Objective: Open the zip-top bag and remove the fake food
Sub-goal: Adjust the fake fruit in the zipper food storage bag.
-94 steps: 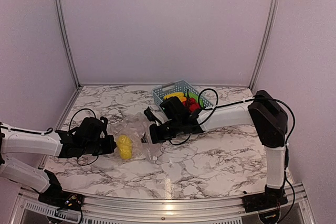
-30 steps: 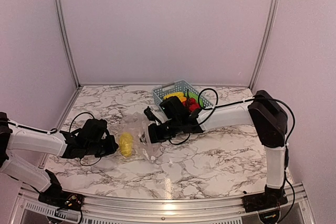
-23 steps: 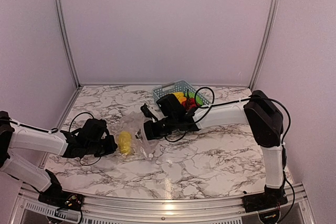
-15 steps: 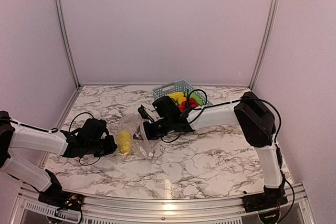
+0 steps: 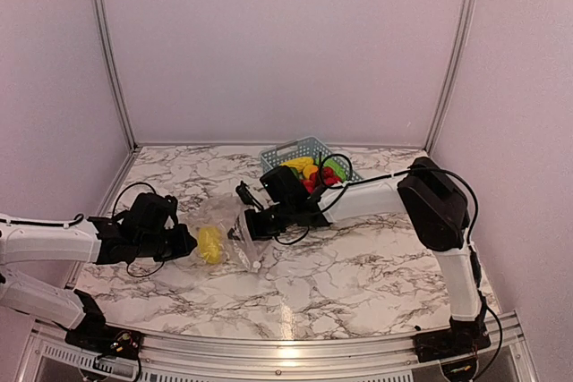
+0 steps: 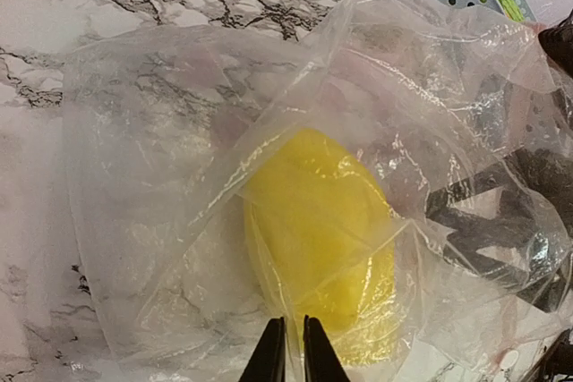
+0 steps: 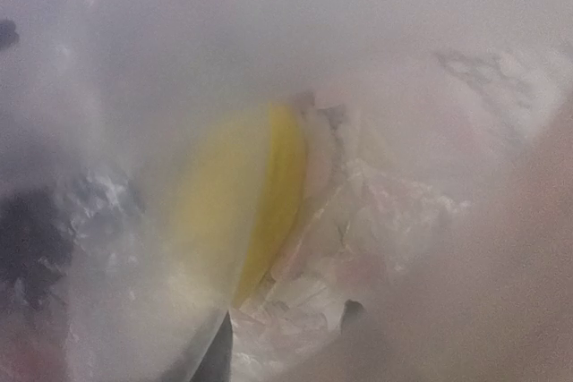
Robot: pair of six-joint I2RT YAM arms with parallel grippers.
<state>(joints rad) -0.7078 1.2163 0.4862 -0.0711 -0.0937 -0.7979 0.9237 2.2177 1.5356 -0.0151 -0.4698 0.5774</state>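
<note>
Under the left hand (image 5: 190,244), white marble-patterned counter (image 5: 376,266) with grey veins; beyond it and to both sides, plain lilac walls (image 5: 286,42) joined by aluminium posts (image 5: 107,51); soft, even light.

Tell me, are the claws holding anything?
The left claw seems to pinch the near edge of the zip-top bag, by the yellow toy. The right claw is buried in plastic; I cannot tell.

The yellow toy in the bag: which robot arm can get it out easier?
Probably the right. The right tool is pressed into the zip-top bag on the basket side, the yellow toy just ahead of it. The left tool sits nearly shut at the opposite edge, plastic covering the toy.
</note>
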